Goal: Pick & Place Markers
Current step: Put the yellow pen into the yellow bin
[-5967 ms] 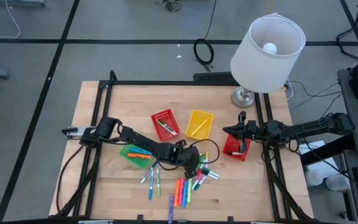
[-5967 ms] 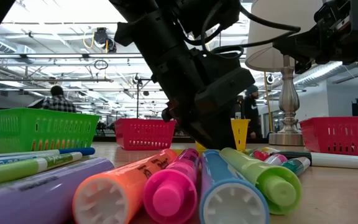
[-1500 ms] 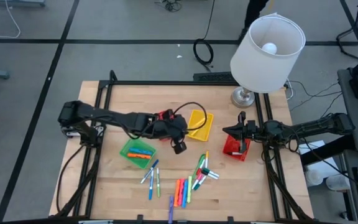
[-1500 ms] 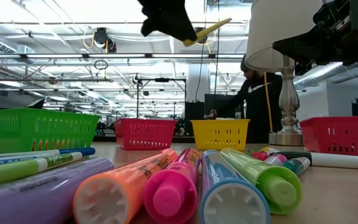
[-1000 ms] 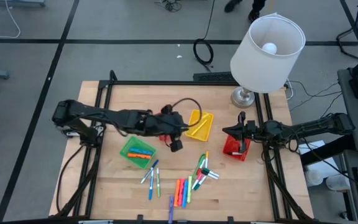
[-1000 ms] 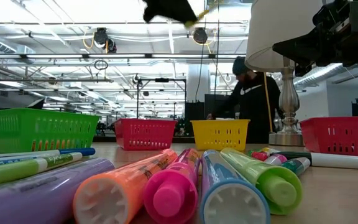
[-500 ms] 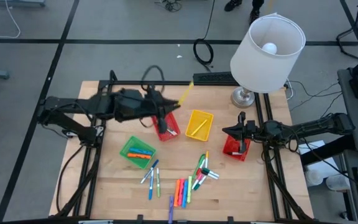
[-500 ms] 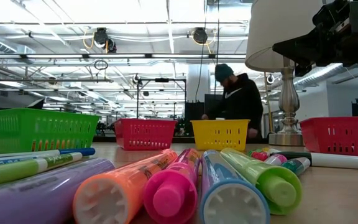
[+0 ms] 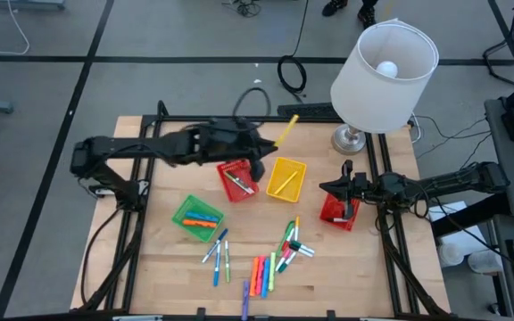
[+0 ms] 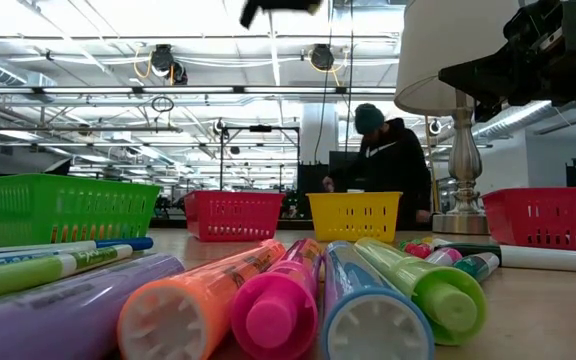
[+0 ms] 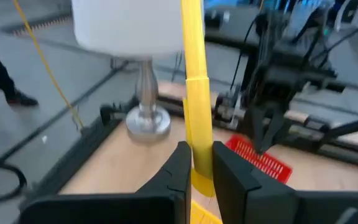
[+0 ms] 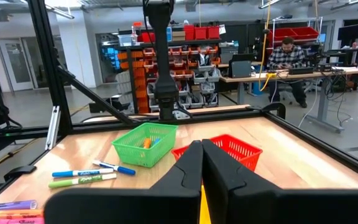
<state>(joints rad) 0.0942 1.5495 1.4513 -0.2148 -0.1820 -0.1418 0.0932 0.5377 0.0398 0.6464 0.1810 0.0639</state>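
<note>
My left gripper point(image 9: 269, 146) hangs high over the far middle of the table, above the red basket point(image 9: 237, 178), shut on a yellow marker point(image 9: 286, 130). The same marker point(image 11: 195, 74) sticks out past the fingers in the left wrist view. In the low view only the gripper's underside point(image 10: 278, 8) shows at the top. Several markers point(image 9: 261, 263) lie loose near the front edge, some in the green basket point(image 9: 197, 218). At the right edge my right gripper point(image 9: 327, 187) waits shut over a second red basket point(image 9: 335, 212). My left gripper pinches the yellow marker between its two fingers point(image 11: 180, 165) near the marker's rear end point(image 11: 199, 160). The fingers come about level from the table's left and lie along the marker. Most of the marker points on past the fingertips toward the far right, lifted clear of everything.
A yellow basket point(image 9: 286, 176) stands right of the red one. A white-shaded lamp point(image 9: 384, 62) stands at the far right corner, its base point(image 11: 146, 121) ahead of the left gripper. A black frame point(image 9: 239, 119) rims the table. A person point(image 10: 380, 160) stands beyond the table.
My left gripper, now shut on the yellow marker, has risen from beside the yellow basket and swung toward the far edge, then a little to the right. It has tipped up toward level. In the low view it left the picture's top and has partly come back.
</note>
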